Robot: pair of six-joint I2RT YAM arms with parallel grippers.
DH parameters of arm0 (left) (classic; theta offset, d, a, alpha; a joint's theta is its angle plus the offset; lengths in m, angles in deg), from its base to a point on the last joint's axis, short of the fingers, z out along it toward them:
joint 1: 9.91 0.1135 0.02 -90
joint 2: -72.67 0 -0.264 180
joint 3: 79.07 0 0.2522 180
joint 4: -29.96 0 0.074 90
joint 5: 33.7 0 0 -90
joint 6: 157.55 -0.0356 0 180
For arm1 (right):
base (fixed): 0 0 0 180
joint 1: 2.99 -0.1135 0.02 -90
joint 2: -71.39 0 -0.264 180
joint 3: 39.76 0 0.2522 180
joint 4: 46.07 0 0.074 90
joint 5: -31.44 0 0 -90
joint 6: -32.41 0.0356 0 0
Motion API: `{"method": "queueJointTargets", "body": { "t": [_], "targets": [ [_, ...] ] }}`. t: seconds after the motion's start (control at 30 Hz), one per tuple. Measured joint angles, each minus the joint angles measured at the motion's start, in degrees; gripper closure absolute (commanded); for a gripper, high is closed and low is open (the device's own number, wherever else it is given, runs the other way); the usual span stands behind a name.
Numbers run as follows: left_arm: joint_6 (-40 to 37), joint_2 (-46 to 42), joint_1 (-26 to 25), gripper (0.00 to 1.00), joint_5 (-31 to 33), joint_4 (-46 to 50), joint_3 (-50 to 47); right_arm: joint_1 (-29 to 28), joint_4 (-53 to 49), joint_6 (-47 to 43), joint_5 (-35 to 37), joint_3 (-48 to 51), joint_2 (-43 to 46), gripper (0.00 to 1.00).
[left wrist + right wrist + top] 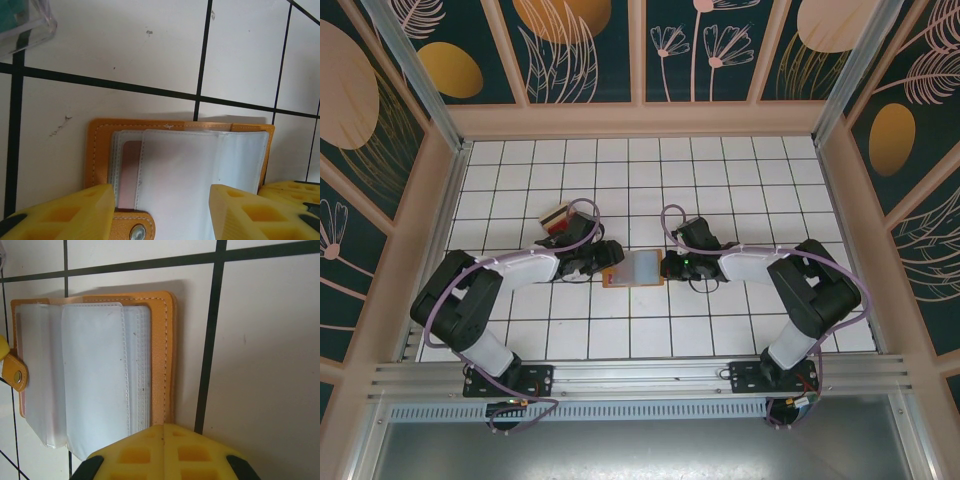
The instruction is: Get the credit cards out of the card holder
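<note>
Yellow plastic fingers [135, 455] of the right hand [164, 440] sit at the near edge of the right wrist view. They are pressed together with only a thin seam between them. This hand is fully closed, and nothing can be seen pinched in it. Its tip meets the stitched edge of a small orange-brown leather-look card holder [161, 340]; whether it touches the cover or hangs just above it cannot be told.

The card holder lies open on a white tiled surface [720, 200] with black grid lines. Its cloudy clear plastic pockets [95, 375] face upward, and an orange snap tab [15, 374] sticks out at one side.

In the left wrist view, the left hand [162, 215] stands about half open. Its two yellow fingers are well apart, one over the orange cover edge, the other over the plastic pockets, with the snap tab between them. It grips nothing that can be seen; whether the fingers press on the holder cannot be told. A pale pink-tan card [129, 172] shows through one pocket, inside the holder. At the far left corner is the edge of a clear plastic container [30, 25] with something teal inside.

Seen from above, the holder lies mid-surface between the two hands, the left hand at its left edge and the right hand at its right edge. Far and left of it, just beyond the left wrist, red and tan cards [555, 218] lie outside the holder.
</note>
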Motion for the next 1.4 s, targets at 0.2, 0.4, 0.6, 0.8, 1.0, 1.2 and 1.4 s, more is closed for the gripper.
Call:
{"method": "queueJointTargets", "body": {
  "t": [0.2, 0.4, 0.6, 0.8, 1.0, 1.2, 1.4],
  "targets": [
    [-0.04, 0.85, 0.0, 0.46, -0.81, -0.07, 0.11, 0.0, 0.33, 0.0, -0.02, 0.0, -0.2, 0.95],
    [-0.48, 1.31, 0.0, 0.44, -1.88, -0.52, 0.24, 0.0, 0.35, 0.0, -0.04, 0.0, -0.22, 0.95],
    [-0.72, 2.27, 0.0, 0.42, -4.28, -1.07, 1.09, 0.0, 0.48, 0.0, -0.17, 0.0, -0.35, 0.95],
    [-0.92, 2.69, 0.0, 0.41, -6.12, -1.95, 1.38, 0.0, 0.52, 0.0, -0.2, -0.02, -0.42, 0.95],
    [-0.87, 3.58, -0.24, 0.37, -9.42, -3.91, 2.19, 0.0, 1.46, 0.0, -0.61, -0.13, -0.96, 0.95],
    [-0.85, 4.48, -0.55, 0.36, -10.95, -4.35, 3.1, 0.0, 1.79, 0.0, -0.63, -0.24, -1.14, 0.95],
    [-0.98, 3.93, -0.55, 0.37, -8.22, -2.16, 3.63, 0.0, 1.79, 0.0, -0.63, -0.42, -1.29, 0.95]
  ]
}}
